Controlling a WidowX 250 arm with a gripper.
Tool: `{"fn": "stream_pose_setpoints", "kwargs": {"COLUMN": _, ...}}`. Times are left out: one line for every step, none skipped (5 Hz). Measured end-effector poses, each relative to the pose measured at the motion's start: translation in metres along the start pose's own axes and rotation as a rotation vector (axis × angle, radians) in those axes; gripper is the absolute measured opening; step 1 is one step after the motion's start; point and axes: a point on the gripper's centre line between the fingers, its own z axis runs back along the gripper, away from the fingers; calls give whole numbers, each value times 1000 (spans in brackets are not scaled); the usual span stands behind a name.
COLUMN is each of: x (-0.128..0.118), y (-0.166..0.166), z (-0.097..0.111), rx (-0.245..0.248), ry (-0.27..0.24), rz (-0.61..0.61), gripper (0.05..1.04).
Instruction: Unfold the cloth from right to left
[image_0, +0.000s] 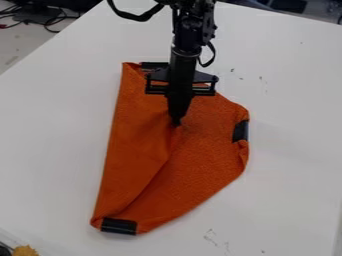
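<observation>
A robotics lab or similar workspace is showing: a black robot arm (194, 25) is hanging over a plain white surface (280, 70), and loose cables (50, 21) are trailing behind.

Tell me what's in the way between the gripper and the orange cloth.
Nothing visible is in the way. The gripper has its lower end right at the orange cloth, near the middle. The black patches sit out at the cloth's edges, away from that spot.
</observation>
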Motion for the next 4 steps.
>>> {"fn": "stream_pose_setpoints", "kwargs": {"x": -1, "y": 4, "z": 2, "rx": 12, "ry": -19, "rz": 18, "gripper": 58}}
{"fn": "stream_pose_setpoints", "kwargs": {"x": 0, "y": 18, "z": 28, "rx": 2, "ry": -94, "rz": 66, "gripper": 58}}
{"fn": "stream_pose_setpoints", "kwargs": {"x": 14, "y": 58, "z": 49, "rx": 9, "ry": -168, "rz": 157, "gripper": 56}}
{"fn": "stream_pose_setpoints", "kwargs": {"x": 20, "y": 90, "z": 46, "rx": 5, "ry": -185, "rz": 215, "gripper": 56}}
